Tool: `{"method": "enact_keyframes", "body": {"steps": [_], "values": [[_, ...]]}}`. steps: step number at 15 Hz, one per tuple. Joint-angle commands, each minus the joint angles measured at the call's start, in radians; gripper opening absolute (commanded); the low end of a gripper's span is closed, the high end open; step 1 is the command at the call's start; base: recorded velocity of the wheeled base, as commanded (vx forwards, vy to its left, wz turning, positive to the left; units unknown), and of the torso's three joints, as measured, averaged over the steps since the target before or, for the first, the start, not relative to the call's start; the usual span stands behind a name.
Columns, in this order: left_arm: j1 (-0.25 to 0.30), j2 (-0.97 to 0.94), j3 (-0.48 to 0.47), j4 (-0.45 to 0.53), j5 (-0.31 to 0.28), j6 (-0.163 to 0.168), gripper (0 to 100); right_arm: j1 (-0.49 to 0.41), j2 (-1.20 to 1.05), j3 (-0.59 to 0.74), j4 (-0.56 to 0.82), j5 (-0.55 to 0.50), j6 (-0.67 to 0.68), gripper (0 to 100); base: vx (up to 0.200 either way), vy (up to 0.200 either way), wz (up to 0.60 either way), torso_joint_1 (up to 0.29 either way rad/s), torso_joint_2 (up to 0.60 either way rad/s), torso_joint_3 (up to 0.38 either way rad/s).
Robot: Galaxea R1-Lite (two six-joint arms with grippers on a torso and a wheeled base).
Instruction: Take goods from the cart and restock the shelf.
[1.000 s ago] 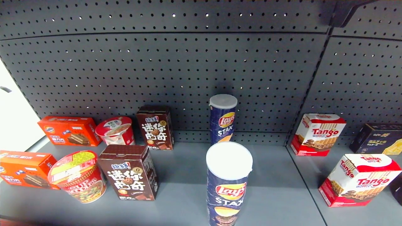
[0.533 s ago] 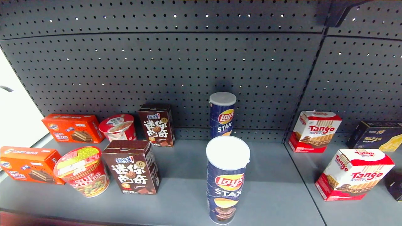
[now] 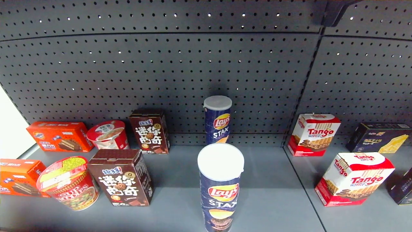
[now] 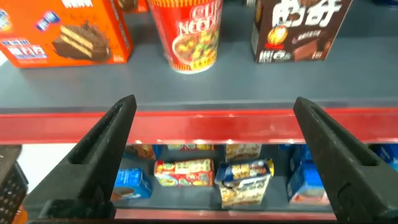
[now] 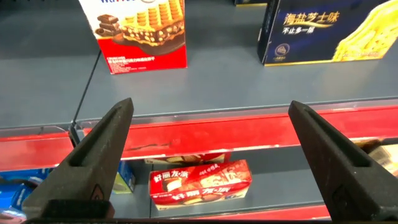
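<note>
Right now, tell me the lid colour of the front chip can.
White; the lid shows best in the head view.

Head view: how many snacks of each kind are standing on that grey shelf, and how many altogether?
Orange boxes: 2
Cup noodles: 2
Brown cookie boxes: 2
Chip cans: 2
Red-and-white wafer boxes: 2
Dark blue boxes: 2
Total: 12

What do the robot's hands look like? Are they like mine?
Not really. The left gripper and the right gripper each have just two fingers. These are dark grey, flat and plain, shaped like long wedges: wide at the base, narrow at the tip. One finger of the right gripper seems to carry a tiny triangle mark.
</note>
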Motion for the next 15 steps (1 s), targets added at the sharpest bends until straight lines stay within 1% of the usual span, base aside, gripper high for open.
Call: {"method": "enact_keyframes", "body": {"steps": [1,4,6,13,15], "values": [[0.001,0.002,0.000,-0.001,0.000,0.000,100,0.000,0.001,0.000,0.000,0.001,0.000,100,0.000,0.000,0.00,0.000,0.00,0.000],[0.001,0.002,0.000,-0.001,0.000,0.002,100,0.000,0.001,0.000,0.000,0.001,0.000,100,0.000,0.000,0.00,0.000,0.00,0.000],[0.001,0.002,0.000,-0.001,-0.001,0.005,100,0.000,0.001,0.000,0.000,0.001,0.000,100,-0.200,0.000,0.00,0.005,0.00,0.000],[0.001,0.002,0.000,-0.001,-0.001,0.003,100,0.000,0.001,0.000,0.000,0.001,0.000,100,0.000,0.000,0.00,0.000,0.00,0.000],[0.001,0.002,0.000,-0.001,-0.001,0.003,100,0.000,0.001,0.000,0.000,0.001,0.001,100,0.000,0.000,0.60,-0.002,0.00,0.005]]}}
